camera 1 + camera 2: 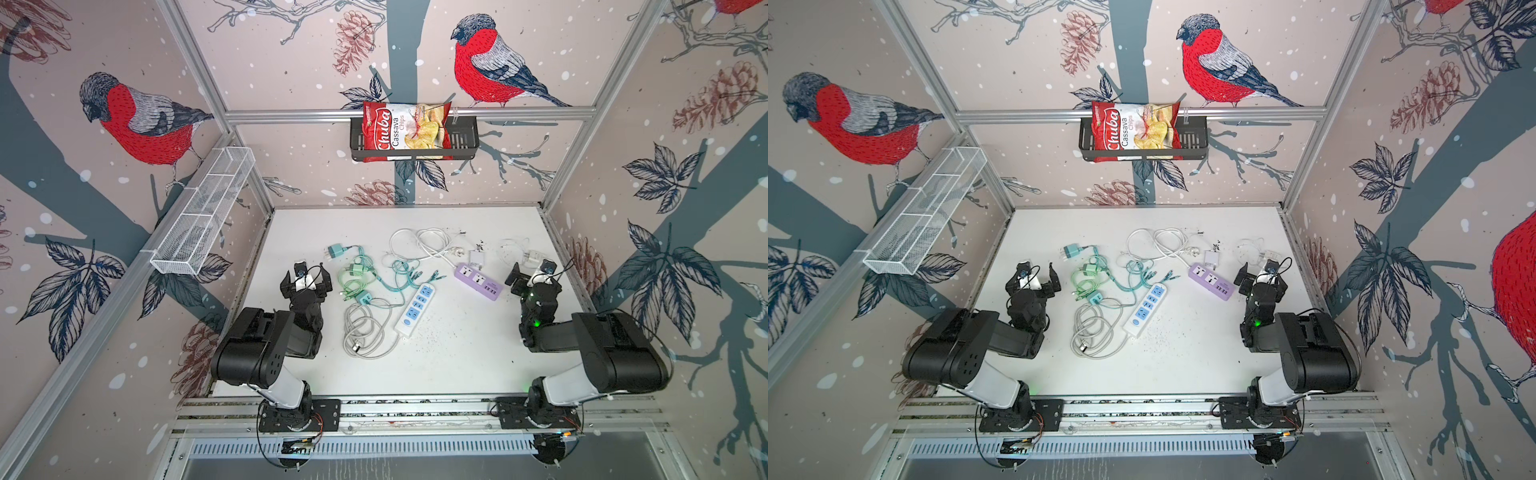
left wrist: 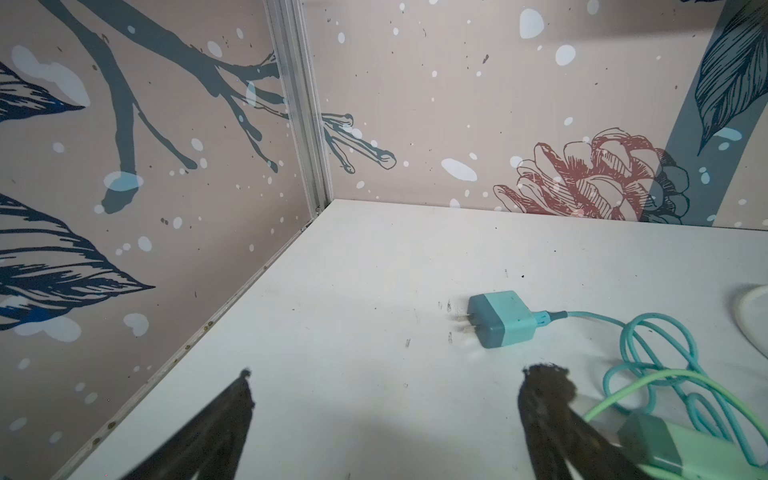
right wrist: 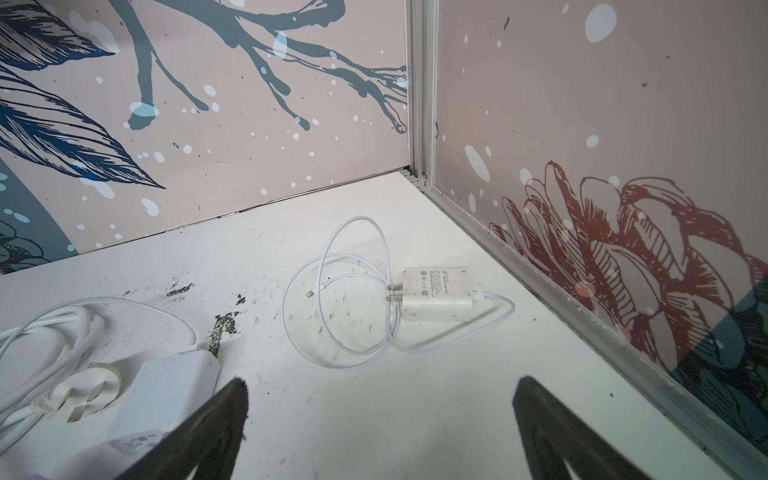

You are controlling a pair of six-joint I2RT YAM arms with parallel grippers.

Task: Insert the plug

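Both arms poised before pickup. The left gripper (image 2: 395,374) and right gripper (image 3: 382,382) hover with jaws wide and empty, flanking the cables. The teal plug (image 2: 500,320) lies unplugged at far left, just beyond the left jaws, presumably within reach for grasping. The blue-and-white power strip (image 1: 417,309) waits mid-table.

Two power strips: a white-and-blue power strip (image 1: 417,309) and a purple power strip (image 1: 478,281). Five chargers: a rear teal charger (image 1: 336,250), a nearer teal charger (image 1: 365,296), a mint-green charger (image 1: 356,269), a white charger (image 1: 477,258) and a corner white charger (image 1: 533,257). One grey coiled cable (image 1: 349,332). One round white plug (image 3: 89,392) on its thick cord. Two wall baskets: a white mesh basket (image 1: 199,224) and a black basket (image 1: 463,141). One bag of Chuba cassava chips (image 1: 405,129). Two robot arms, left arm (image 1: 257,353) and right arm (image 1: 615,357)
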